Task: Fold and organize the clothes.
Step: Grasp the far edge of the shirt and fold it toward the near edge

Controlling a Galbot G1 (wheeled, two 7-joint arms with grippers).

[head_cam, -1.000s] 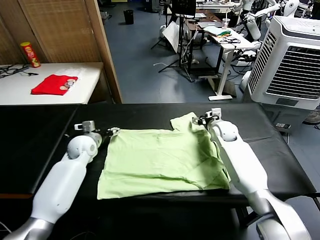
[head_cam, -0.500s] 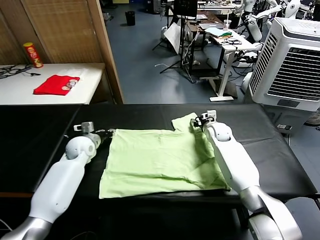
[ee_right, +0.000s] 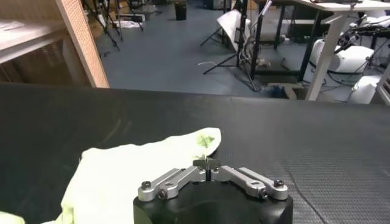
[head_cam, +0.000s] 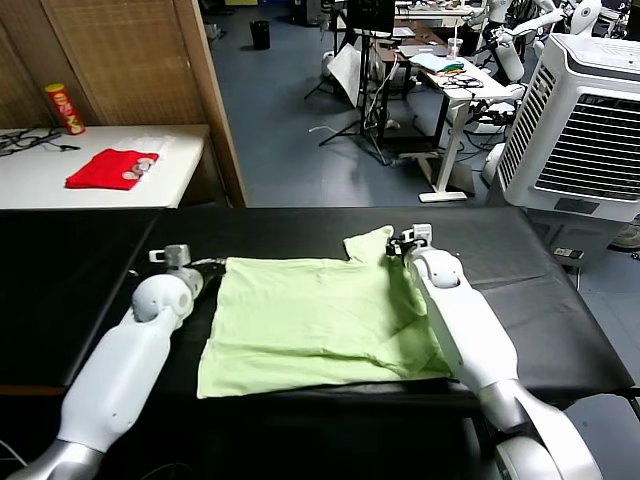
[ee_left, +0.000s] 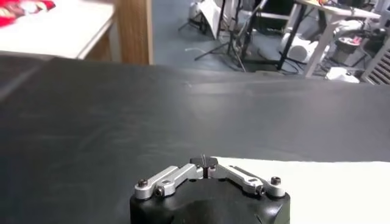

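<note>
The pale green T-shirt (head_cam: 320,320) lies spread flat on the black table (head_cam: 80,270), with one sleeve sticking out at its far right. My left gripper (head_cam: 208,265) rests at the shirt's far left corner. In the left wrist view its jaws (ee_left: 204,162) are pressed together right where the shirt's edge (ee_left: 317,189) begins, with a thin sliver of cloth between them. My right gripper (head_cam: 398,244) sits at the far right by the sleeve. In the right wrist view its jaws (ee_right: 207,163) are shut down on the fabric (ee_right: 134,170).
A red folded garment (head_cam: 110,168) and a red-and-yellow can (head_cam: 64,108) sit on the white side table (head_cam: 40,185) at the far left. A wooden partition (head_cam: 130,60) stands behind it. A white air cooler (head_cam: 580,120) stands at the right, beyond the table edge.
Both grippers have gone from open to shut at the shirt's far corners. The arms have barely shifted and the shirt lies much as before.
</note>
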